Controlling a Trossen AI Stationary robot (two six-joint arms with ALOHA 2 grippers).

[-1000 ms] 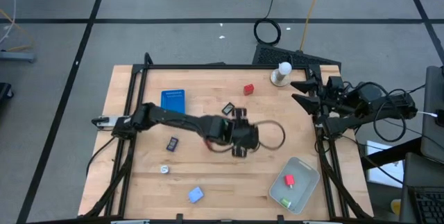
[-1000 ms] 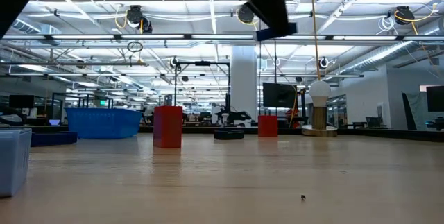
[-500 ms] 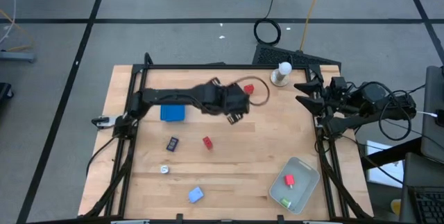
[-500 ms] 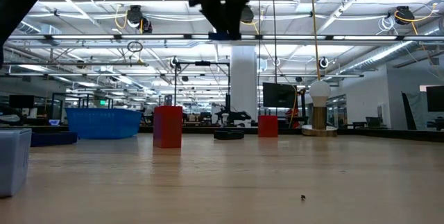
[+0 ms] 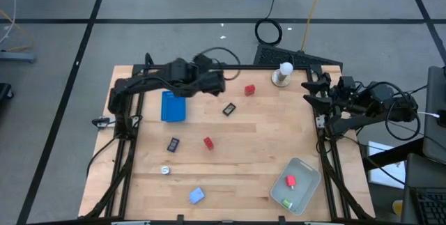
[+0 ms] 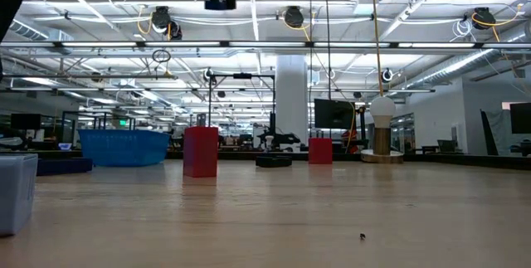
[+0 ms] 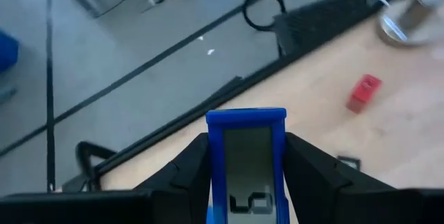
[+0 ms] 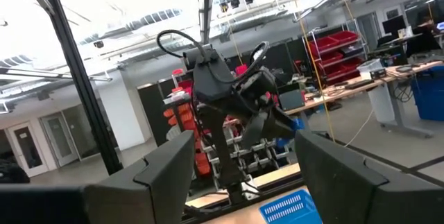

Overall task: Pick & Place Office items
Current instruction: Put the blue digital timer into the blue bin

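On the wooden table (image 5: pixel 265 141), a blue piece (image 7: pixel 246 158) is clamped in the left gripper (image 5: pixel 217 81) near the far edge; the right gripper (image 5: pixel 310 92) is spread apart at the right edge.

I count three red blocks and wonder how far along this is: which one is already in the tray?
The red block lying in the tray at the table's near right corner, beside a green piece. The other two red blocks lie on bare wood.

Even overhead light; table (image 5: pixel 265 148) evenly bright, shadows faint and short. Low view: ceiling lamps (image 6: pixel 162 19) glare, near tabletop soft. Left wrist view: blue piece (image 7: pixel 246 161) sharp close up, background blurred.
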